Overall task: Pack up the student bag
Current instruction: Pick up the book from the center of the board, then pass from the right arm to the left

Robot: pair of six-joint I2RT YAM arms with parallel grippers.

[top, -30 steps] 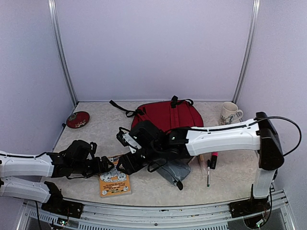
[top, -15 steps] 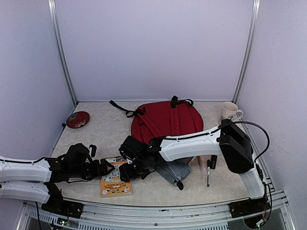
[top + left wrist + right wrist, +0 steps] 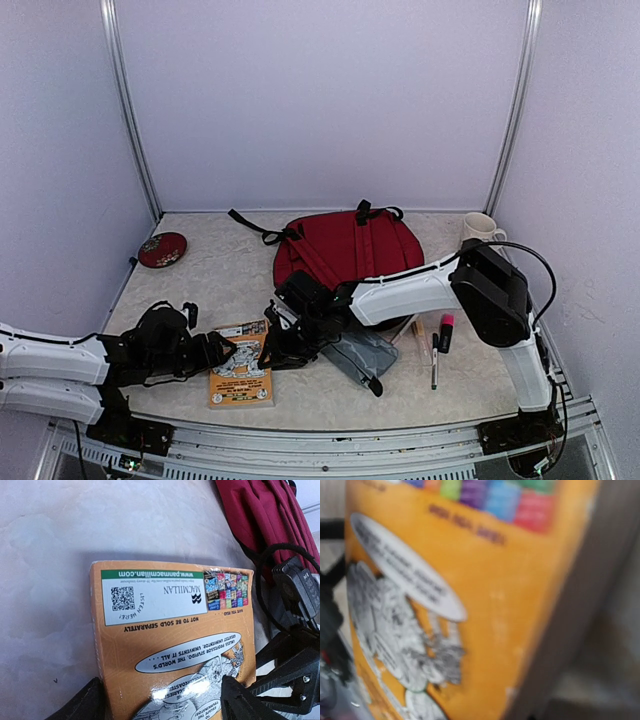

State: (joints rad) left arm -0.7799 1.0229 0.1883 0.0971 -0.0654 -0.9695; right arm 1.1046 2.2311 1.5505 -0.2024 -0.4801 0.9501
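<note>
The bag [image 3: 350, 250] lies flat at the back middle of the counter [image 3: 200, 285], straps up, its near edge partly hidden behind the right arm [image 3: 410, 290]. Neither set of jaws touches it.

The left arm [image 3: 50, 358] reaches in low from the left. The left jaws sit at the near left of the counter, well apart from the bag, over the left edge of an orange book [image 3: 240, 378] that lies flat in front. In the left wrist view, the bag shows only as red cloth in the top right corner [image 3: 260, 515]. The book [image 3: 175, 645] fills the middle, with one dark finger [image 3: 87, 705] just beside its left edge and the other overlapping its right side. The left jaws stand wide astride the book; I cannot tell whether they pinch it.

The right arm bends down across the bag's front, and the right jaws sit at the book's far right corner, near the bag's front left edge but apart from it. The right wrist view is blurred and filled by the book's cover [image 3: 470, 605], with no fingers shown. The right jaws are partly open; I cannot tell if they are closing.

A grey pouch [image 3: 365, 352] lies just in front of the bag, under the right arm. Pens [image 3: 437, 350] lie to its right, and a mug [image 3: 480, 230] stands at the back right.
</note>
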